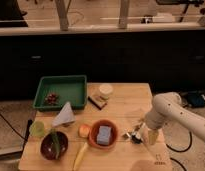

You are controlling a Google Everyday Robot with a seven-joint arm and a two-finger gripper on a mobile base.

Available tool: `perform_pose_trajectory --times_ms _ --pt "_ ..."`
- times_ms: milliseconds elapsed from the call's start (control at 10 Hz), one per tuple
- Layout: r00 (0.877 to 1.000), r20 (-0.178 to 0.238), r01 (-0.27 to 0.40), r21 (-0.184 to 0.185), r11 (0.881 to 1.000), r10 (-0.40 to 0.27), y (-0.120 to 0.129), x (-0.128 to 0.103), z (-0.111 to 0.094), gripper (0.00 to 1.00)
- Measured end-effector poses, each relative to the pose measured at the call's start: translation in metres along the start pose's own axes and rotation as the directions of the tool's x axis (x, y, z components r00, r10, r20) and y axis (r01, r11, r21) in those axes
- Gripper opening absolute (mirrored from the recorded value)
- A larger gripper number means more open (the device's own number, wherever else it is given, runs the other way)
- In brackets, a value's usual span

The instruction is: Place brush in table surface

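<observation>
My gripper [140, 133] hangs from the white arm [168, 112] low over the right front part of the light wooden table surface [126, 107]. The brush [133, 135] shows only as a small pale and dark shape at the gripper's tip, right of the orange bowl [103, 134]. I cannot tell whether the brush rests on the wood or is held just above it. The dark logo mark [158, 162] sits near the front right corner.
A green tray [61, 86] stands at the back left, holding a small dark red thing [52, 98]. A white cup [105, 90], a brown block [98, 101], a pale cone [63, 115], a green cup [37, 128], a dark bowl [53, 145] and a yellow-handled utensil [80, 156] fill the left half.
</observation>
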Motion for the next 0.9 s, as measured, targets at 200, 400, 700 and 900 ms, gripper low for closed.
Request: perform_pose_trajectory --times_ms 200,400,700,900 --pt "1.0 0.016 0.004 -0.006 1.0 -0.004 -0.0005 0.0012 0.0045 0.62" --pt "1.0 0.028 0.008 -0.011 1.0 -0.008 -0.0012 0.0019 0.0077 0.41" --pt "0.999 0.036 0.015 -0.018 1.0 -0.014 -0.001 0.0033 0.0094 0.12" --pt "0.999 0.037 0.027 -0.025 0.999 -0.026 -0.0035 0.0008 0.0097 0.0"
